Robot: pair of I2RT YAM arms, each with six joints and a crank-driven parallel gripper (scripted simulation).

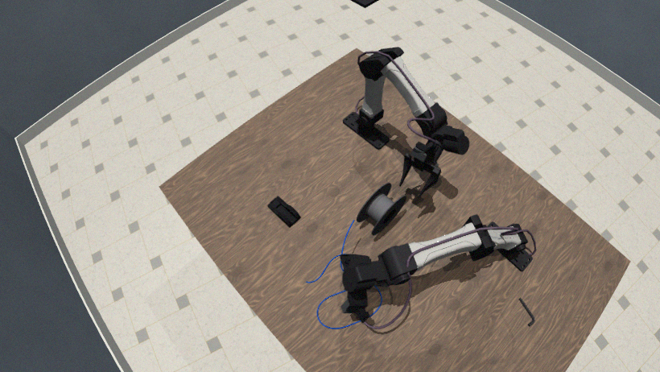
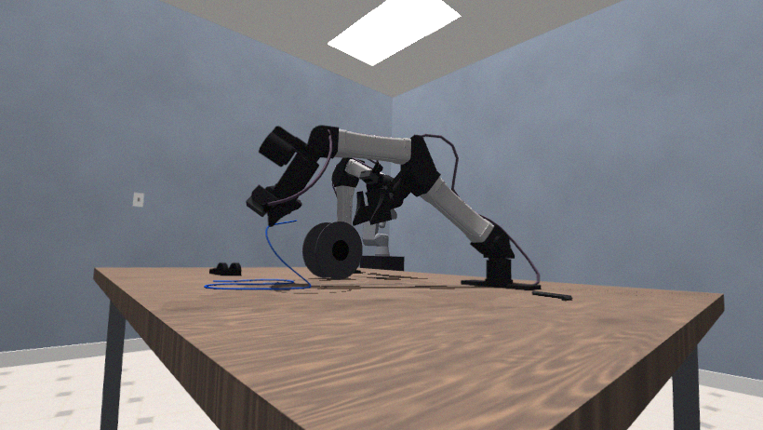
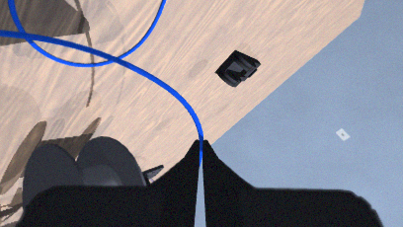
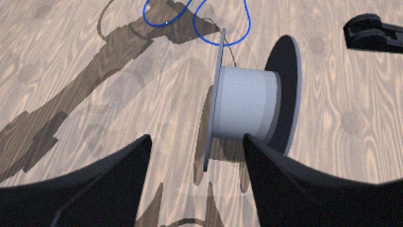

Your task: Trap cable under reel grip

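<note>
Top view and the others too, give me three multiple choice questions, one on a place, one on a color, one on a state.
1. Where is the reel?
A. On the floor
B. On the table
C. In the left tool

2. What color is the cable?
A. Red
B. Yellow
C. Blue

3. How is the right tool?
A. Open, holding nothing
B. Shut on the cable
C. Shut on the reel

1: B, its flanges stand on the wood in the exterior view.
2: C, every view shows it blue.
3: A, its fingertips stand apart, gripping nothing, in its wrist view.
</note>
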